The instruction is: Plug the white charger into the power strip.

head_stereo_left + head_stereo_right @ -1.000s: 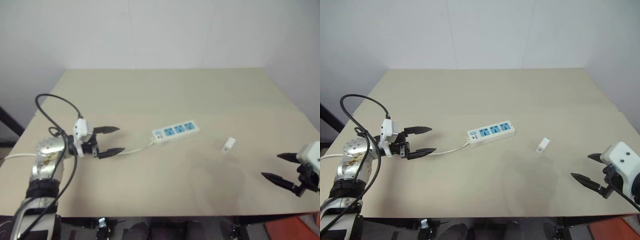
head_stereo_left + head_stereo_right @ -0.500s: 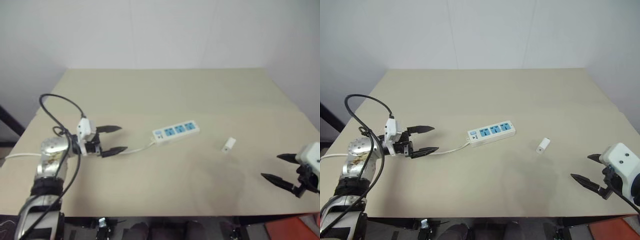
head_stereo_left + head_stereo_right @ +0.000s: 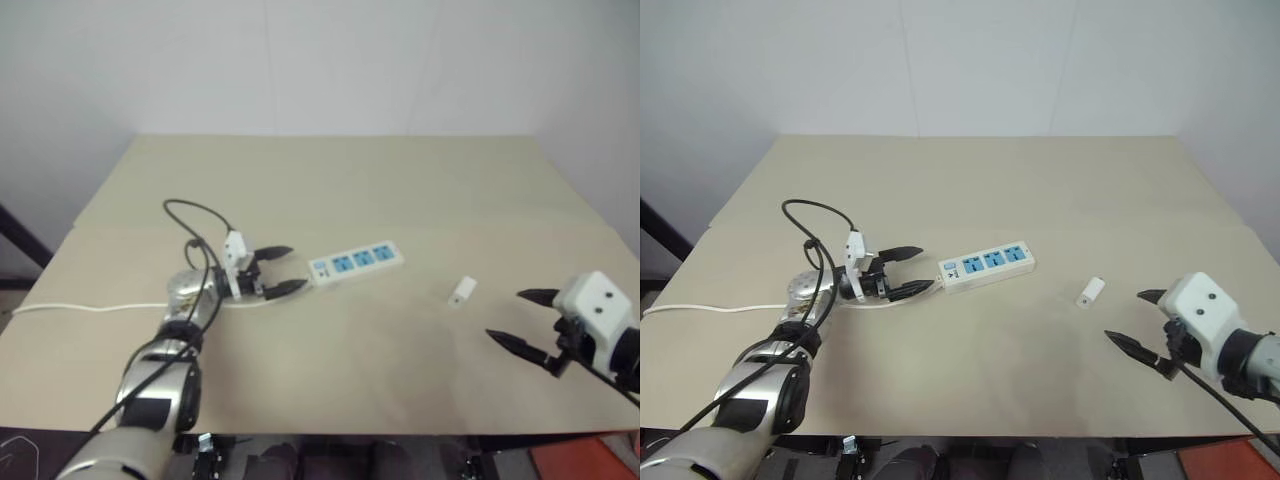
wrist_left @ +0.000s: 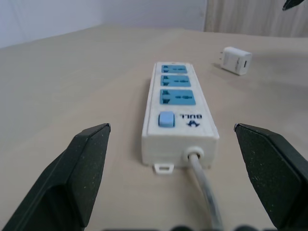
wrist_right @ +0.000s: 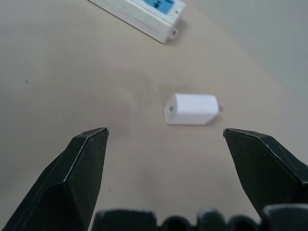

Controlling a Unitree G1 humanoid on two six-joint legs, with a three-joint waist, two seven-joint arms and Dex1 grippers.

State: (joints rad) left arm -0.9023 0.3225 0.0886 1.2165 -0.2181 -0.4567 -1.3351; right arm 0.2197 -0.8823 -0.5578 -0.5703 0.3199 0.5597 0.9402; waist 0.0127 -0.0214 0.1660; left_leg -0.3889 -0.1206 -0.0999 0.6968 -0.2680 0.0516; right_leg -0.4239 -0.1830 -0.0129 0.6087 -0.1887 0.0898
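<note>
The power strip, a flat white bar with three blue sockets, lies near the middle of the tan table; its thin cord trails left. My left gripper is open just left of the strip's switch end, its fingers straddling the cord. In the left wrist view the strip lies straight ahead between the fingers. The white charger lies on its side to the strip's right. My right gripper is open a short way right of the charger, apart from it.
A black cable loops above my left wrist. The table's front edge runs close below both arms. A plain white wall stands behind the table.
My left gripper has moved right along the cord, up to the strip's switch end. My right gripper has shifted left toward the charger. Both stay open.
</note>
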